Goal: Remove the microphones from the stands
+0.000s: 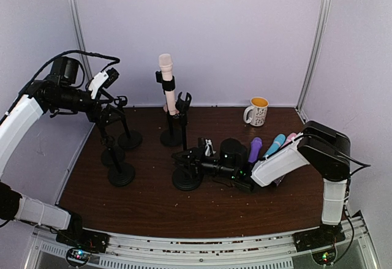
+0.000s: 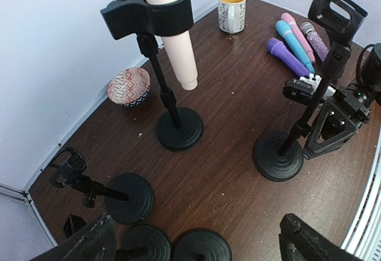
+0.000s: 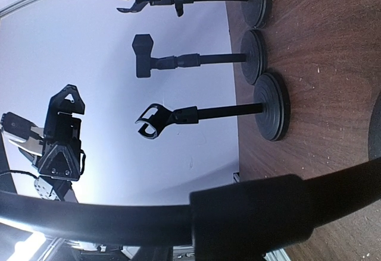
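Observation:
A cream-pink microphone (image 1: 166,82) stands upright in the clip of a black stand (image 1: 171,138) at the back centre. The left wrist view shows it (image 2: 178,47) held by the clip (image 2: 149,17). My left gripper (image 1: 113,111) is raised at the left, over empty stands and apart from the microphone. Its fingers (image 2: 95,240) are spread wide with nothing between them. My right gripper (image 1: 191,157) lies low against the pole of another, empty stand (image 1: 187,177). That pole (image 3: 178,213) fills the near part of the right wrist view and hides the fingers.
Several empty black stands (image 1: 121,174) cluster at the left. Purple (image 1: 255,149), blue (image 1: 275,144) and pink microphones lie at the right. A yellow-lined mug (image 1: 257,111) stands at the back right. A patterned bowl (image 2: 128,86) sits by the back wall.

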You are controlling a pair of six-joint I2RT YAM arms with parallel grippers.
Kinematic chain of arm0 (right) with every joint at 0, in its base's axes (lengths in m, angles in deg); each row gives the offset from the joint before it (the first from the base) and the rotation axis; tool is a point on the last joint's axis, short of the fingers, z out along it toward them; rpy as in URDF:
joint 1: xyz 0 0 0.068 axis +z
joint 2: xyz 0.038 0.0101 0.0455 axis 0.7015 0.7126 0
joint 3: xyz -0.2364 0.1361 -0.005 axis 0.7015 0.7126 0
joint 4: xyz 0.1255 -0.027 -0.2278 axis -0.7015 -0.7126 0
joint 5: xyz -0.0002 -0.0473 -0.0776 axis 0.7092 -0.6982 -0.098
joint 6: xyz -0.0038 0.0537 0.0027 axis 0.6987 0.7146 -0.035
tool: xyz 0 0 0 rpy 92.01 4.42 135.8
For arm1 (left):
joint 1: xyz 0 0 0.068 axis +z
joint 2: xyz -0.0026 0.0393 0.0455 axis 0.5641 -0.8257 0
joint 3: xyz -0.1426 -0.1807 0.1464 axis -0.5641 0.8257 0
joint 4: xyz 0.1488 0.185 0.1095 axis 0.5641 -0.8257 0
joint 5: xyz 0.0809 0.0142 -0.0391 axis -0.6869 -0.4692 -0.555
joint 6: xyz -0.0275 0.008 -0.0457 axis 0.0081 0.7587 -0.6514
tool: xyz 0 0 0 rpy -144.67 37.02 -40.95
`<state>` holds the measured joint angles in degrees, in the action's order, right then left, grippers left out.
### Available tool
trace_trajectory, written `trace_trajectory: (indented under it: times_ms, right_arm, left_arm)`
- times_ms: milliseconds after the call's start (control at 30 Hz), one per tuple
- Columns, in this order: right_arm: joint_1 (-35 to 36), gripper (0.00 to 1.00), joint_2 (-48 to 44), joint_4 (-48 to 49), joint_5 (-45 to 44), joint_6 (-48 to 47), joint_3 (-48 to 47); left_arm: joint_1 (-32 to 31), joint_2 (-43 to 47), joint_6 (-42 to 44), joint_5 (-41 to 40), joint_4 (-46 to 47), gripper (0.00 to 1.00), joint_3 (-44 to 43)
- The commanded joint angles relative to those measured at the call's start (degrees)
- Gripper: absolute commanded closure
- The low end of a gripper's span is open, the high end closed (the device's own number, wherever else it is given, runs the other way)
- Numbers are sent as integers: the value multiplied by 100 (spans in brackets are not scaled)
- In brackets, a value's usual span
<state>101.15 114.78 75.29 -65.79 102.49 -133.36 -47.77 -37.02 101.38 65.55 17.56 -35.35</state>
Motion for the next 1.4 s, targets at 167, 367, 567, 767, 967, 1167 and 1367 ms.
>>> trace_trajectory:
  times_ms: [167,367,567,767,967,1167,1367]
  right_arm:
    - [-7,73,-204,215,-237,-33,237]
    - [-7,92,-462,-83,-399,-62,535]
    - [-8,100,-769,-924,-406,-378,404]
    - [-51,100,-942,-1887,-283,-681,191]
    - [-109,100,-1148,-3716,-186,-1521,-136]
    - [-103,100,-1160,-6090,-523,-2717,-883]
    - [-12,100,-906,-8147,-1369,-3702,-1946]
  left_arm:
    - [37,139,-25,183,104,2,77]
    - [38,111,-42,246,104,2,102]
    - [38,99,-52,308,104,2,110]
    - [38,167,-44,321,122,2,211]
    - [34,194,-141,485,265,2,419]
    - [34,170,-207,628,309,3,459]
    - [34,166,-236,688,326,2,500]
